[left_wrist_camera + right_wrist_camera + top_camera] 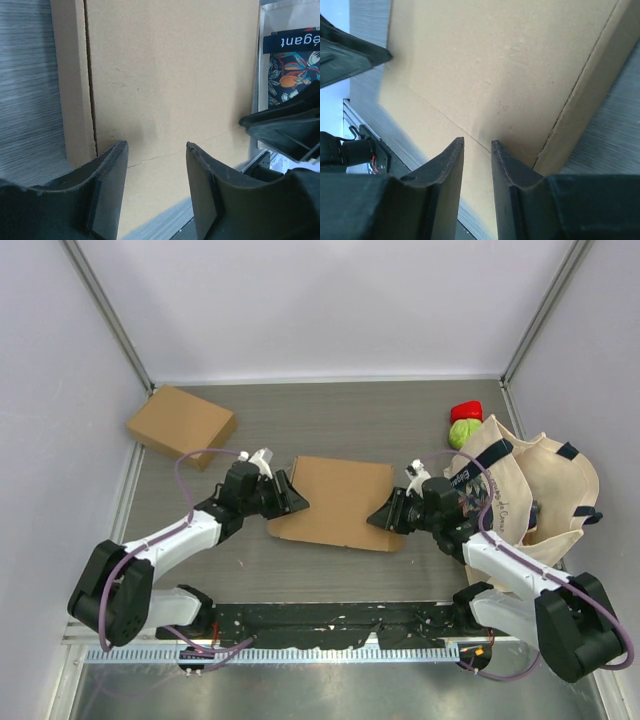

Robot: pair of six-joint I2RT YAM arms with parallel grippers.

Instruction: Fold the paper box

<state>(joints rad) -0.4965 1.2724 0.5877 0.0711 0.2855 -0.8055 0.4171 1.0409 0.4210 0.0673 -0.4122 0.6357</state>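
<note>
Flat tan-brown cardboard paper box (pixel 340 502), tan closed cardboard carton (pixel 180 423), cream canvas tote bag (pixel 545 490) with navy trim, small red and lime-green object (pixel 466 424), grey wood-grain table (pixel 330 420)

Gray wood-grain tabletop (pixel 330 420), plain white walls (pixel 330 300) on three sides, metal corner posts (pixel 110 315), pretty soft even lighting.

White arms (pixel 175 538), black joints (pixel 238 483), purple cables (pixel 180 472) — left pincer (pixel 298 502) and right pincer (pixel 374 519) black, wedge-fingered

robot lab cell: white enclosure walls (pixel 330 300), metal corner posts (pixel 110 315), grey table (pixel 340 420).
</note>
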